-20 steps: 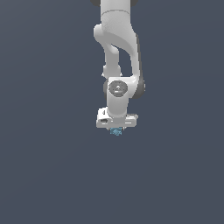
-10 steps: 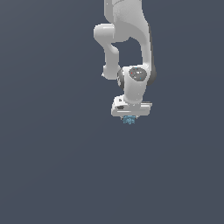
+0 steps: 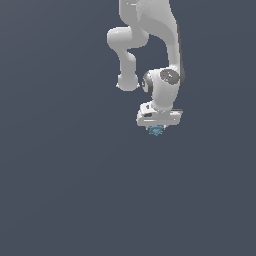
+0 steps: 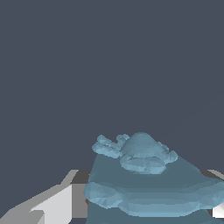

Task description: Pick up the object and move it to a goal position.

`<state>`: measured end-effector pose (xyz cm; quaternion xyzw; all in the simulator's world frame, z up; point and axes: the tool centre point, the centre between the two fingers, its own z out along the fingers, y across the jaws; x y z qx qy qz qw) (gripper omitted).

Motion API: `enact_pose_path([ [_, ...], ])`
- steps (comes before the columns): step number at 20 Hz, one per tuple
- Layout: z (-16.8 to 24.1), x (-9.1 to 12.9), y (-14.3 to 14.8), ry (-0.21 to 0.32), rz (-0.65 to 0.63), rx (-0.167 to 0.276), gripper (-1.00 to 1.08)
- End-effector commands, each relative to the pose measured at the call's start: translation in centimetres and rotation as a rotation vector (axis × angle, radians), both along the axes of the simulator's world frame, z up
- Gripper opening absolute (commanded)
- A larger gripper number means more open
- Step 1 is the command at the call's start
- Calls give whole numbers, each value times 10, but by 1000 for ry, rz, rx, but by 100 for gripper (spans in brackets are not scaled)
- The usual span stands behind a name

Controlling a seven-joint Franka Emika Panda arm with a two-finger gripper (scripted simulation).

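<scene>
A: Arm (image 3: 150, 30) first; where does it sit in the exterior view?

B: It enters at the top edge, a little right of centre; a thick white link runs down the right side, a second rounded link loops out toward the upper middle of the frame and ends in a knob near the centre; the wrist joint, a white ball with a grey disc on it, lies just below and right of that knob.

A: And the tool (image 3: 157, 127)?

B: It hangs under the wrist, pointing straight down, its flat white body lying roughly level across the frame, just right of centre and a little above the middle; its fingers are too short and too hidden there to tell apart.

A: The object (image 3: 157, 131)?

B: A tiny light-blue lump directly under the tool's body, touching it, in the middle of the frame slightly to the right; plain dark grey-blue lies all around it, and nothing in that view shows a surface under it.

A: Is it gripped?

B: The wrist view says so; the object (image 4: 144, 183) fills the lower middle and lower right of that frame, translucent teal with rounded ridged bulges, and a white finger (image 4: 57, 205) presses in at the lower left while a sliver of the other shows at the lower right edge; the tool is clamped on the object, one finger on each side.
</scene>
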<state>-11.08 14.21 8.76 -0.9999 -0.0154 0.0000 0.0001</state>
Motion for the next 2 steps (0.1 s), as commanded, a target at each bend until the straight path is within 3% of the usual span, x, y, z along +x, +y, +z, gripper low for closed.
enact_pose_path([
  [1, 1, -2, 3, 0, -2, 0, -100],
  [2, 1, -2, 4, 0, -2, 0, -100],
])
